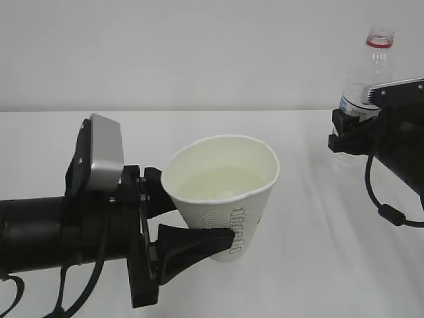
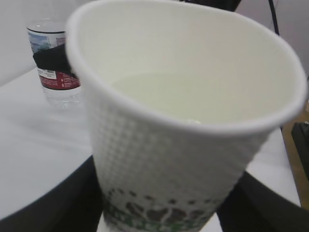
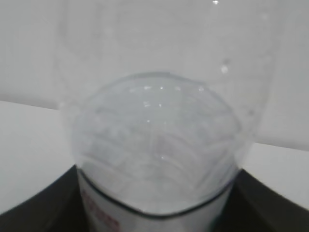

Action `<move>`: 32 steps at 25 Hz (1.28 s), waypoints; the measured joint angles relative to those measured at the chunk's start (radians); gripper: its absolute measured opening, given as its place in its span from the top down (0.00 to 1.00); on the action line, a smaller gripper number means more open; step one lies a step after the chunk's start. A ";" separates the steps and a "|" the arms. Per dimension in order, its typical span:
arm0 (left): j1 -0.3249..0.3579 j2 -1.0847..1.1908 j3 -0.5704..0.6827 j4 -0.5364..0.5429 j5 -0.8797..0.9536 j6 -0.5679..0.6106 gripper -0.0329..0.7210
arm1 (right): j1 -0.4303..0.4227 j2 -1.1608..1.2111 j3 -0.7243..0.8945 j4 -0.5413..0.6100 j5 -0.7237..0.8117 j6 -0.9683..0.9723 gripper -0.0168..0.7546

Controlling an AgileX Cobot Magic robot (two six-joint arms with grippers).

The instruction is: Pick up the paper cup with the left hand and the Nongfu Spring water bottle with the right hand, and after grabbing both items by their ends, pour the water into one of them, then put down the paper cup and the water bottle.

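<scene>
Your left gripper (image 1: 199,228) is clamped on the lower half of the paper cup (image 1: 222,195), one finger on each side, holding it upright and apparently clear of the white table (image 1: 311,265); the low grip keeps the rim level and the water (image 1: 215,184) inside, which fills roughly the bottom half. Your right gripper (image 1: 351,132) is closed around the label band of the water bottle (image 1: 368,73), which stands upright and uncapped at the far right, well apart from the cup, so nothing spills. With water in the cup, the pour looks finished and setting both down remains. The bottle's base shows below the gripper, but contact with the table cannot be told. The right wrist view is blurred; remaining water is hard to judge.
</scene>
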 joint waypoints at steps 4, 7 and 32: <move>0.000 0.000 0.000 -0.060 0.002 0.000 0.31 | 0.000 0.000 0.000 -0.002 -0.001 0.002 0.35; 0.000 0.000 0.000 -0.114 0.004 0.026 0.31 | 0.000 0.000 0.000 -0.002 -0.001 0.002 0.35; 0.022 0.004 0.000 -0.558 0.029 0.299 0.31 | 0.000 0.000 0.000 -0.006 -0.003 0.002 0.35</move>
